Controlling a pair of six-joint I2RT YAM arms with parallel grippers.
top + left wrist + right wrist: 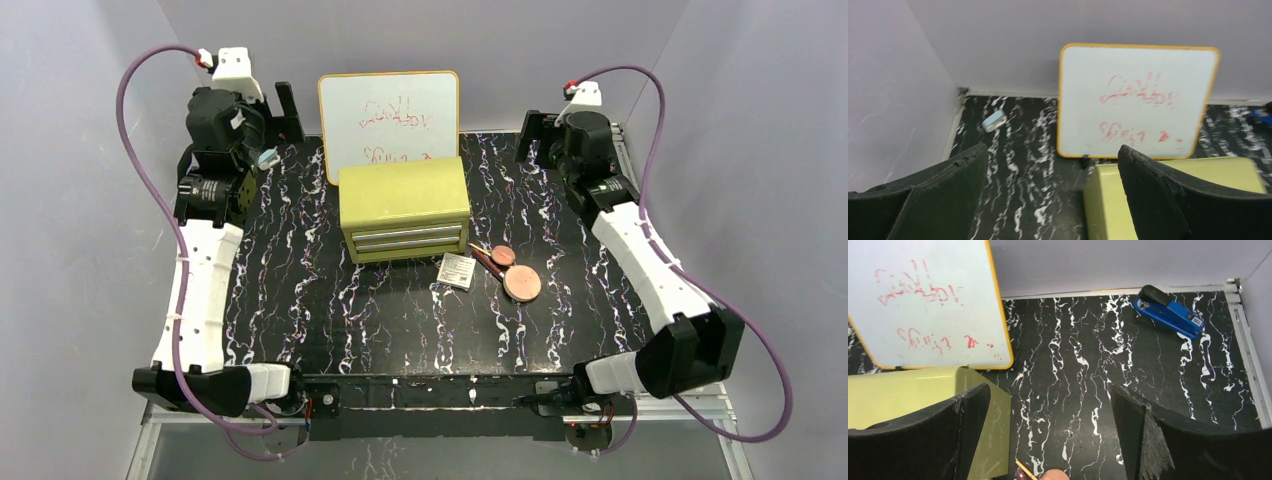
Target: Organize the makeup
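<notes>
1. We find the five makeup pieces grouped on the black marbled table (330, 300). They lie just off the front right corner of the yellow-green drawer chest (404, 205), between the two arms.
2. The dark-red stick (487, 260) lies flat. Its long axis runs diagonally, from far-left by the chest's corner to near-right toward the larger disc (522, 283). We cannot tell which end is the cap.
3. The smaller disc (503, 256) sits just beyond the larger one. Both are flat on the stick's right side, against it or nearly so.
4. The whitish printed packet (458, 270) lies flat on the stick's left, turned slightly askew of the table edges.
5. The left gripper (1053, 195) hangs with its jaws spread wide and nothing between them, facing the whiteboard (1135, 100) and the chest's top.
6. The right gripper (1050, 435) is also wide apart and holds nothing. The stick's end shows at the bottom edge of its view, and a blue stapler (1170, 312) lies by the far wall.
</notes>
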